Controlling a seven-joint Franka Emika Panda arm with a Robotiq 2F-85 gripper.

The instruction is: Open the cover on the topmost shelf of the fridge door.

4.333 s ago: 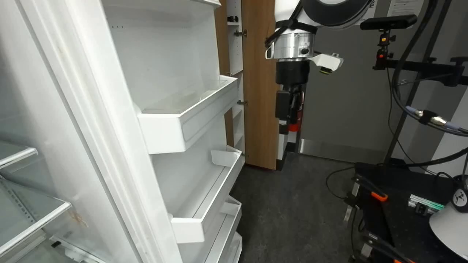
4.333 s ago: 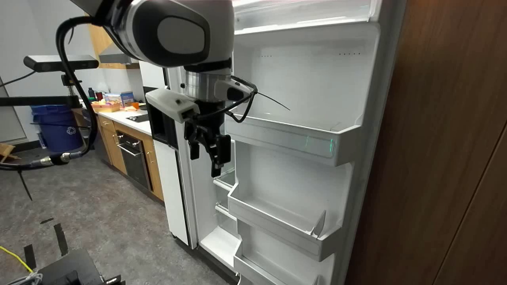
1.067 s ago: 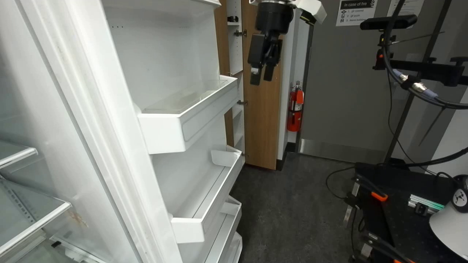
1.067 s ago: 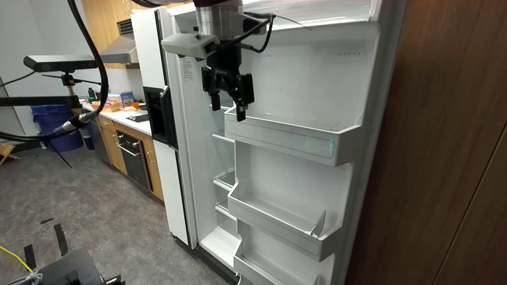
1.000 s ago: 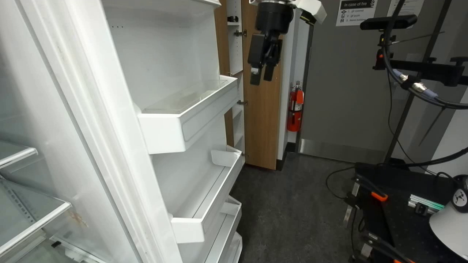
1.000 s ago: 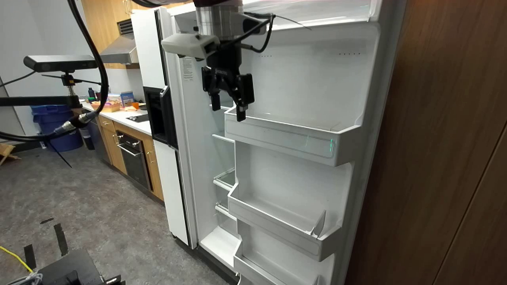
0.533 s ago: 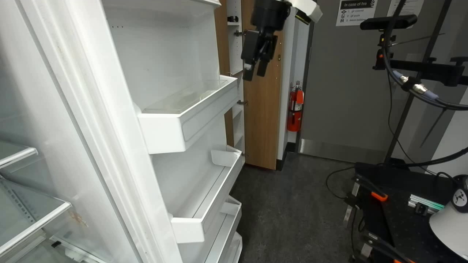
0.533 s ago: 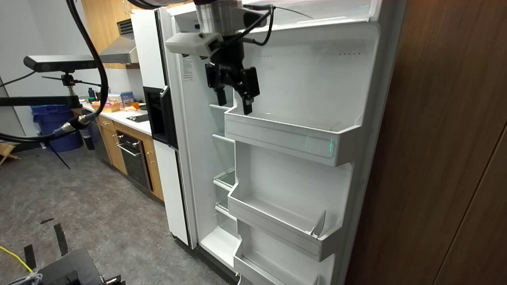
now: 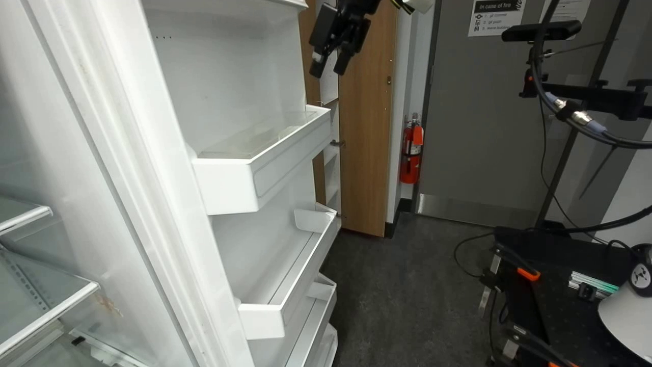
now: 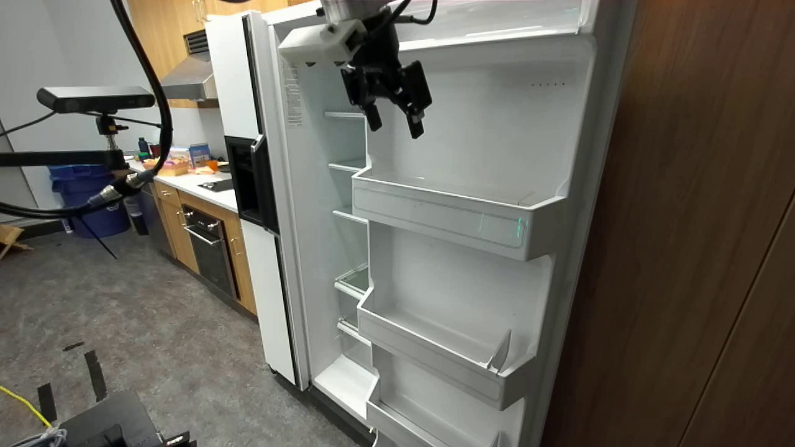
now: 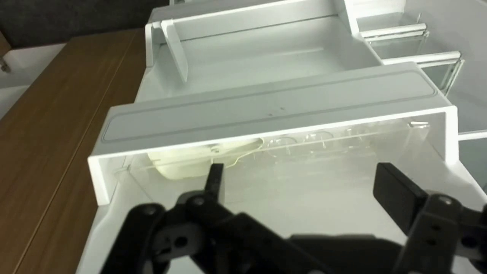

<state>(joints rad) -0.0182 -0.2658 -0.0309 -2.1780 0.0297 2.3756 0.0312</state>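
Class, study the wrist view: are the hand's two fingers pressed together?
No, the hand has its fingers wide apart, with the white inner side of the fridge door showing between them.

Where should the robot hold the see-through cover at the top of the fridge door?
Probably by its lower edge, from the front: in an exterior view the clear cover faces outward, and that long, straight edge lies just above the shelf's white ledge. The open gripper could perhaps hook it, though I can't see a lip.

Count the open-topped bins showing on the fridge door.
4, top to bottom: upper bin, second bin, third bin, and a partly hidden fourth bin beneath. More may be hidden.
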